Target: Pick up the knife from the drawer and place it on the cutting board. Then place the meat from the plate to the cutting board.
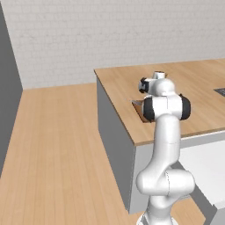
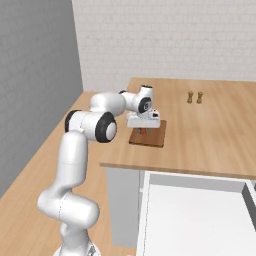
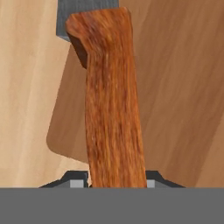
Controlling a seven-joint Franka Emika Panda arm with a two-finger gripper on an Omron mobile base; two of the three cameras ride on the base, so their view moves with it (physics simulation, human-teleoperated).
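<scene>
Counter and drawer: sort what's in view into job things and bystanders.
Job: knife, shut in the gripper; cutting board beneath it; open drawer.
Lying about: two small brown shakers farther back on the counter.

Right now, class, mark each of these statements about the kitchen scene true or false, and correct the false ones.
1. The gripper is shut on the knife. True.
2. The knife is held over the cutting board. True.
3. The drawer is pushed closed. False: it stands pulled open, its white inside showing.
4. The knife handle is blue plastic. False: it is orange-brown wood grain.
5. Two small brown things stand on the counter beyond the board. True.
</scene>
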